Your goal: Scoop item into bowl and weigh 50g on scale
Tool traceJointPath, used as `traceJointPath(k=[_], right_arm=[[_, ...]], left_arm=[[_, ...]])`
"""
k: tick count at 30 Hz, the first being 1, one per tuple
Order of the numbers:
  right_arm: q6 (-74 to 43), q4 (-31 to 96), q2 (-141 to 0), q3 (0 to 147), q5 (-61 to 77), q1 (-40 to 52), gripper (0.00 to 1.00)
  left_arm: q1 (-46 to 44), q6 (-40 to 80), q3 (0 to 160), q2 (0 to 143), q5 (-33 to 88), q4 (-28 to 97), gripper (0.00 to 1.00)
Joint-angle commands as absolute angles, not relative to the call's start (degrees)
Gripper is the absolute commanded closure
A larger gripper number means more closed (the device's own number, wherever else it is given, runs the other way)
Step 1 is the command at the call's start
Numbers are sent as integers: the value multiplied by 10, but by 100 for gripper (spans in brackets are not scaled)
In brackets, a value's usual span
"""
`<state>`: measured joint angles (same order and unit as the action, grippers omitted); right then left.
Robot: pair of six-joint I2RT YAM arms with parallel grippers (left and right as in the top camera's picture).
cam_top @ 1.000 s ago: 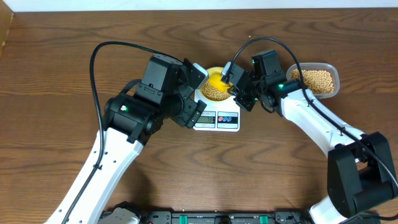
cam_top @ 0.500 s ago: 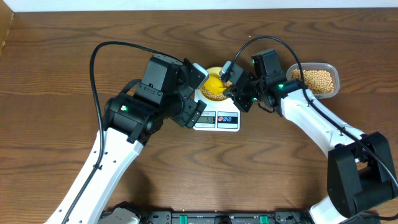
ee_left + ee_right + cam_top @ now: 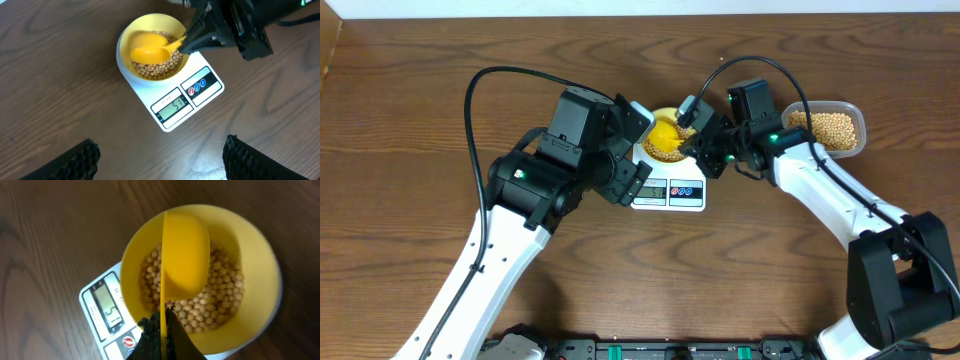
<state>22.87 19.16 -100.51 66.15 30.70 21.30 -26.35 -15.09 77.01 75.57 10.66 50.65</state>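
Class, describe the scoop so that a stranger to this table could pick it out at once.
Near the middle of the wooden table sits a white scale carrying a yellow bowl of beans. The scoop is inside that bowl, handle pinched by the right hand; it is a deeper orange-yellow than the bowl.

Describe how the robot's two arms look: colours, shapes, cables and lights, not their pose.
Both arms have smooth white tubular links and bulky black joint housings. The left arm and right arm each carry a looping black cable and a small green light. The jaws are black.
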Motion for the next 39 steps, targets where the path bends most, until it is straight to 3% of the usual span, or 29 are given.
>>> traceJointPath(k=[1,9,18,30,39], right_arm=[[214,176,-1008,667,313,203,99],[215,146,-1008,667,310,201,99],[249,157,-1013,667,213,207,99],[255,210,-1014,667,222,211,99],[253,216,-1014,667,308,211,99]], left_arm=[[-261,-156,775,756,114,507,19],[-261,-156,775,756,114,507,19],[-261,-156,775,756,114,507,19],[-261,-156,775,756,114,507,19],[-261,-156,775,756,114,507,19]])
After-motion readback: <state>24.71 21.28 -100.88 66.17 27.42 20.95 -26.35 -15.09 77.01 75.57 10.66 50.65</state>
